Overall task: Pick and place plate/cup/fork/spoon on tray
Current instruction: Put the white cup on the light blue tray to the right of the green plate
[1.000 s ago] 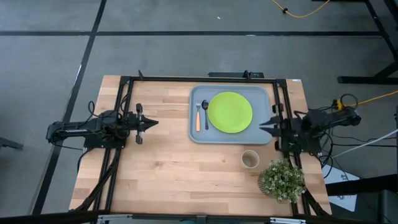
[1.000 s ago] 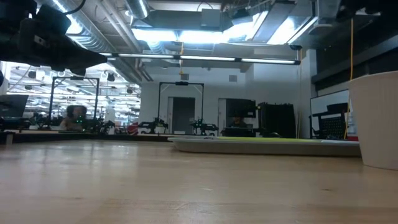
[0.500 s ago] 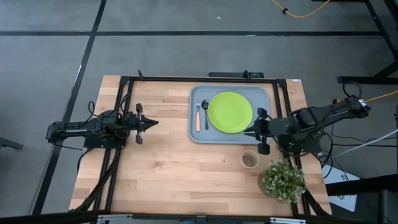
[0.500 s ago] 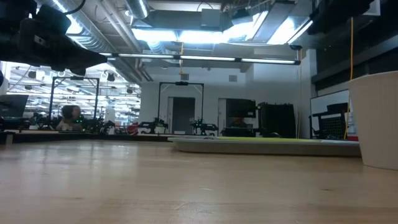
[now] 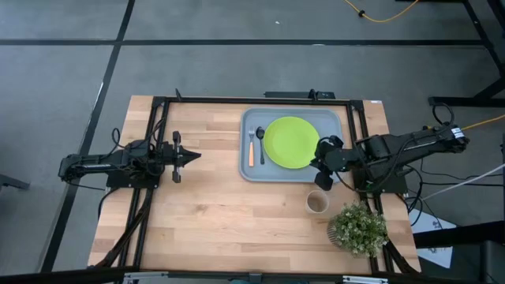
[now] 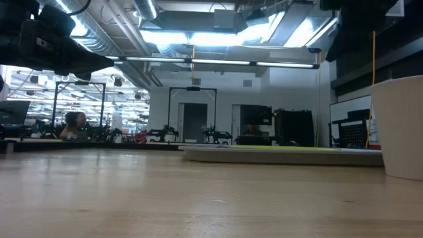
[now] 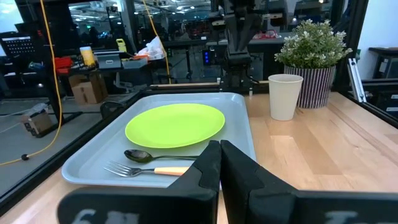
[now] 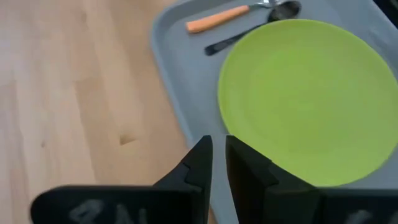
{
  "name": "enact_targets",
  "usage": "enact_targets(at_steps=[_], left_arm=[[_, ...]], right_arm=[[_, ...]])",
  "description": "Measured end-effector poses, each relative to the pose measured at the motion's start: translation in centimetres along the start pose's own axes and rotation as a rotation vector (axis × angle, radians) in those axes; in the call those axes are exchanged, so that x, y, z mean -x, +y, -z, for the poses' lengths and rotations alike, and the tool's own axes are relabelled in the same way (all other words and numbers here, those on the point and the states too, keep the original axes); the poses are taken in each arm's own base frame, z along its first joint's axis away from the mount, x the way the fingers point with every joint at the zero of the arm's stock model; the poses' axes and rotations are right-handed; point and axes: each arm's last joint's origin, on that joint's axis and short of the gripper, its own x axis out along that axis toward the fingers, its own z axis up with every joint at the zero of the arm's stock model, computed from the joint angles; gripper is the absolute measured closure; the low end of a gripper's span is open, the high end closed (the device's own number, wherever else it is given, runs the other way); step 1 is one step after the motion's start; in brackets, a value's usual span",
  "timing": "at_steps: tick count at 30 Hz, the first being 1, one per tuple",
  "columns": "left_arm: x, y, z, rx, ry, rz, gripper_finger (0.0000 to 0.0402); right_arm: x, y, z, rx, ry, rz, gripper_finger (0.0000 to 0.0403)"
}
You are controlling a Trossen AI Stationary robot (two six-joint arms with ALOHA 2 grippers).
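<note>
The grey-blue tray [image 5: 246, 167] lies on the table's far half, right of centre. On it lie the lime-green plate [image 5: 292, 142], the orange-handled fork [image 5: 252, 147] and the dark spoon [image 5: 261, 146], side by side left of the plate. The tan cup [image 5: 317, 203] stands upright on the table just near of the tray's near right corner. My right gripper [image 5: 317, 164] is slightly open and empty, tipped down above the plate's near right edge [image 8: 298, 93]. My left gripper [image 5: 194, 155] is shut and empty over the table's left half, pointing at the tray [image 7: 99, 155].
A bushy potted plant [image 5: 359, 227] stands at the table's near right corner, close to the cup. In the low view the cup [image 6: 400, 125] looms at the right, with the tray [image 6: 277, 155] behind it. Bare wood lies left and near of the tray.
My right gripper has gone down and slightly left from the tray's right edge, over the tray's near right part, and has tipped downward. The plate, fork, spoon and cup have stayed where they were.
</note>
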Motion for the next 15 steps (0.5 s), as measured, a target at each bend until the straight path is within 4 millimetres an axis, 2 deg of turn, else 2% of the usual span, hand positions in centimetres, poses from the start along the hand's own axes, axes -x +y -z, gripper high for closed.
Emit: enact_targets(at_steps=[9,15], left_arm=[[0.0,0.0,0.0,0.000,0.000,0.000,0.0401],[0.0,0.0,0.0,0.000,0.000,0.000,0.0401]], right_arm=[[-2.3,-0.1,-0.2,-0.066,0.135,0.026,0.0349],[-2.9,0.3,-0.1,-0.064,0.186,-0.012,0.0343]])
